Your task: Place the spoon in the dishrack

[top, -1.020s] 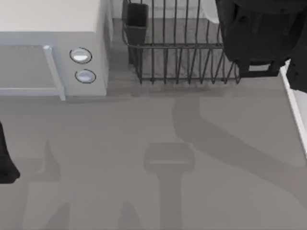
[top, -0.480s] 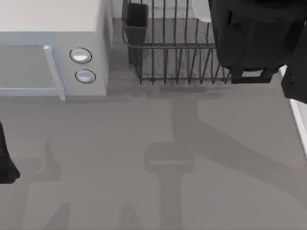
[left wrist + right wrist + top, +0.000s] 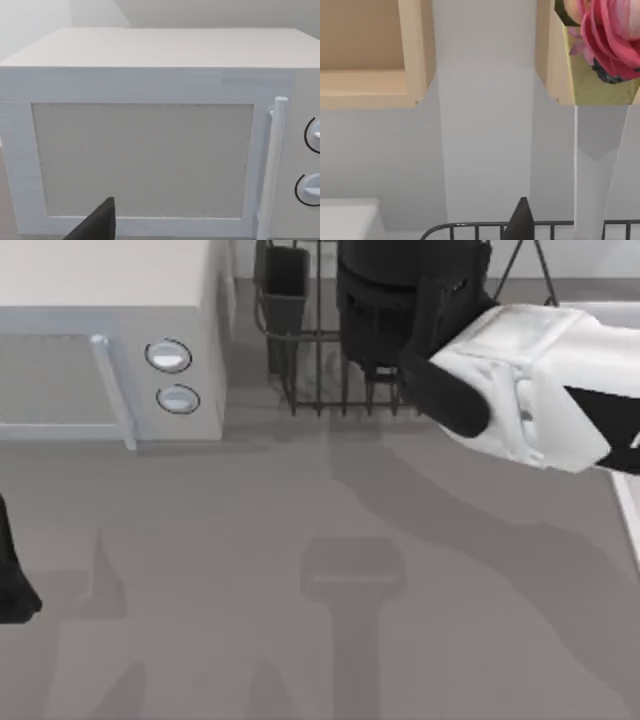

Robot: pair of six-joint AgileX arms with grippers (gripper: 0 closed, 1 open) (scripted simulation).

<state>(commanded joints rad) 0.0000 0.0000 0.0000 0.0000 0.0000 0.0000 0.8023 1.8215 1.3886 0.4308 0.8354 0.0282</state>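
While the right gripper (image 3: 400,300) hung over the dishrack (image 3: 300,370), its jaws hidden and the spoon unseen, a mistimed release risked dropping it outside the tines.

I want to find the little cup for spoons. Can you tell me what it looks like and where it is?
Find the big white microwave on the table's left. Just right of it stands the dark wire dishrack. The utensil cup hangs at the rack's corner nearest the microwave: a dark box with solid walls, while everything around it is thin wire.

White right arm (image 3: 545,390), black wrist housing (image 3: 410,290)
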